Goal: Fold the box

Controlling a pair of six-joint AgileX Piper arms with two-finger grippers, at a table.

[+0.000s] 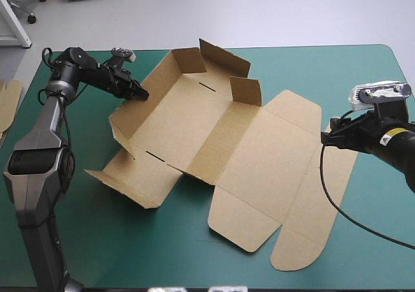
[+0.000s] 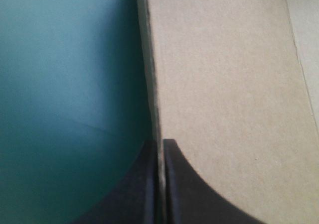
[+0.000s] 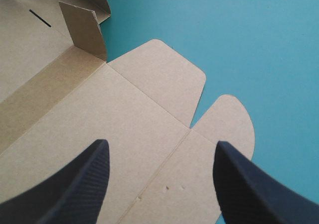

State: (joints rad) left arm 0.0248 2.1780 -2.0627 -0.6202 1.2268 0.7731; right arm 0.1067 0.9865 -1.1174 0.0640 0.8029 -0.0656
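The brown box (image 1: 214, 143) lies as a cut sheet in the middle of the teal-green table, its left part raised into walls, its lid and rounded flaps flat toward the right. My left gripper (image 1: 141, 94) is at the box's far-left wall, shut on that wall's edge (image 2: 155, 94); its black fingers (image 2: 174, 184) pinch the board, one on each side. My right gripper (image 1: 324, 138) hovers open at the lid's right edge. Its fingers (image 3: 79, 184) stand wide apart over the flat lid panel (image 3: 149, 134) and its rounded flaps (image 3: 159, 74).
More brown board (image 1: 8, 100) shows at the table's left edge. Raised corner tabs (image 1: 246, 89) stand at the box's far side. Bare teal-green cover (image 1: 162, 246) stretches along the near edge and to the far right.
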